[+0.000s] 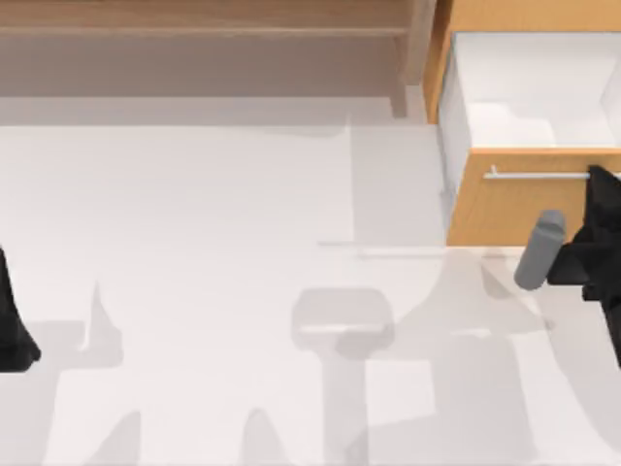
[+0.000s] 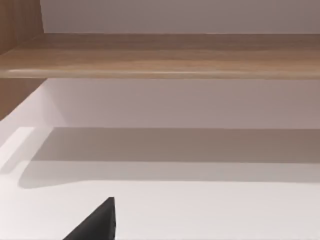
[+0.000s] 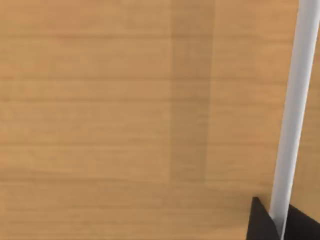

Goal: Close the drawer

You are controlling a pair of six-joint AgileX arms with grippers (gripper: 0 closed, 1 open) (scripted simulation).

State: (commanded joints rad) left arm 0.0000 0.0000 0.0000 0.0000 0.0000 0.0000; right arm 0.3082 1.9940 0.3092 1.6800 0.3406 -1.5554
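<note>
Right end effector (image 1: 600, 209) at the drawer (image 1: 514, 209) front, drawer not yet closed.
The drawer stood pulled out at the surface's (image 1: 213, 291) far right, white inner walls exposed; the end effector met its silver handle (image 1: 539, 176), two dark fingertips (image 3: 261, 220) straddling the bar, seemingly spread, though a firm pinch could not be judged. The whole push remained. The left end effector (image 1: 12, 325) sat parked at the left edge.

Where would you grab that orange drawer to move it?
By the thin silver bar handle across the drawer front, coming straight at the panel: the bar stands off the wood, leaving room behind it. The right gripper is already there, at its right end.
</note>
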